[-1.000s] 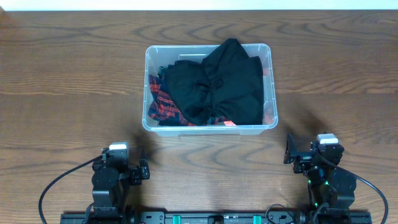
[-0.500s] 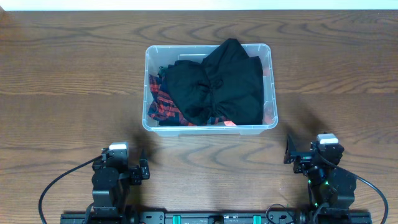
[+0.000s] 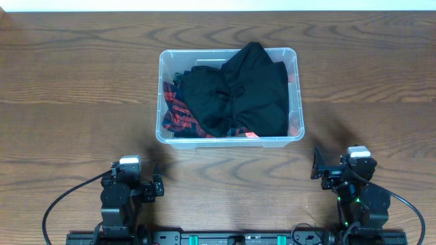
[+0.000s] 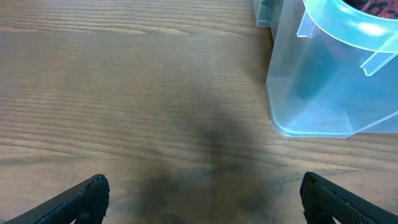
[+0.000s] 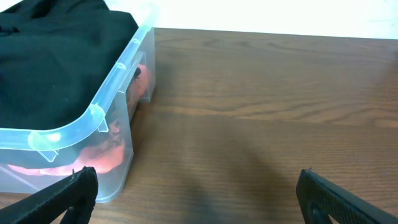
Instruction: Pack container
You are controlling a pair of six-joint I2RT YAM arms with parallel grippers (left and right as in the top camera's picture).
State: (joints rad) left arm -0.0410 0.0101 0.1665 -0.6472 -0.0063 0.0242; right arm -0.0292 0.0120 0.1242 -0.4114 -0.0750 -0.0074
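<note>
The clear plastic container (image 3: 294, 82) sits mid-table, filled with black clothing (image 3: 238, 92) over a red plaid garment (image 3: 178, 114). Its near left corner shows in the left wrist view (image 4: 323, 81), and its near right corner with the black clothing shows in the right wrist view (image 5: 93, 118). My left gripper (image 3: 158, 186) rests near the front edge, left of the container, open and empty, as the left wrist view (image 4: 202, 199) shows. My right gripper (image 3: 315, 165) rests at the front right, open and empty, also in its wrist view (image 5: 196, 196).
Brown wooden table (image 3: 68, 82) all around the container. A black rail (image 3: 231, 238) runs along the front edge between the arm bases.
</note>
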